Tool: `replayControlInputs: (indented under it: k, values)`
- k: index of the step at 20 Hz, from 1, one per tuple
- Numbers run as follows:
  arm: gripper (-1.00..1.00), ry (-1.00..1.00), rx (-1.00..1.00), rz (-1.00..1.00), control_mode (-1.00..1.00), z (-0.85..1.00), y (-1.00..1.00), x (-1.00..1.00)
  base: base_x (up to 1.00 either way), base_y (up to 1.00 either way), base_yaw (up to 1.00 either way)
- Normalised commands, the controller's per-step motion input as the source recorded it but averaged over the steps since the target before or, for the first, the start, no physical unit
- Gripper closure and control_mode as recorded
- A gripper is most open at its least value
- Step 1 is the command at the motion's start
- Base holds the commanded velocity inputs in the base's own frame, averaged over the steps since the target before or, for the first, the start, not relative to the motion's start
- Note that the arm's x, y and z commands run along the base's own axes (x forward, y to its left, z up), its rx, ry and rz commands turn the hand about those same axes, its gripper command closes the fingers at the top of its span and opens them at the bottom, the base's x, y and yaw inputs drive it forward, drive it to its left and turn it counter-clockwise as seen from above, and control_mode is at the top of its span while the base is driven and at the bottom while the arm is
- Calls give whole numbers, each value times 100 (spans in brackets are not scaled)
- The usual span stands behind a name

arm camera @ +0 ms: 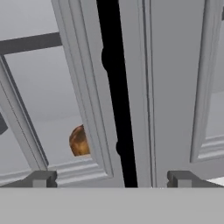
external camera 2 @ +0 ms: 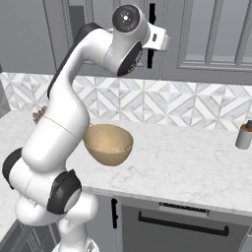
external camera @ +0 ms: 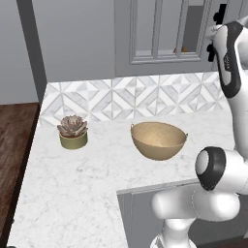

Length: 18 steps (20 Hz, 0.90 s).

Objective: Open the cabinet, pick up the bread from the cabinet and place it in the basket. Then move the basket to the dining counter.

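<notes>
The grey cabinet (external camera: pixel 123 34) hangs above the counter with its glass-paned door (arm camera: pixel 83 87) closed. Through the glass, the golden-brown bread (arm camera: pixel 79 141) sits on the lower shelf, and the bread (external camera: pixel 181 49) also shows faintly in the left base view. My gripper (arm camera: pixel 111 179) is raised in front of the door, open, its two tips standing either side of the long black bar handle (arm camera: pixel 116 87) without touching it. The tan basket (external camera: pixel 159 140) stands empty on the marble counter below; it is the same basket (external camera 2: pixel 108 142) behind my arm. The dining counter is out of view.
A potted succulent (external camera: pixel 72 131) sits on the counter left of the basket. A small grey canister (external camera 2: pixel 243 135) stands far right. The patterned tile backsplash (external camera: pixel 145 99) backs the counter, and the counter's left edge drops to a wooden floor (external camera: pixel 14 145).
</notes>
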Motion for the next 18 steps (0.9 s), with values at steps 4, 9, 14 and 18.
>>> replayControlInputs:
  k: [4,9,14,18]
  values:
    - [-100,0,0,9,-100,0,0,39,0,0,0]
    - [-100,0,0,5,-100,-1,0,47,0,0,0]
    - [-100,0,0,2,-100,-1,0,54,0,0,0]
    - [-100,0,0,3,-100,0,0,54,0,0,0]
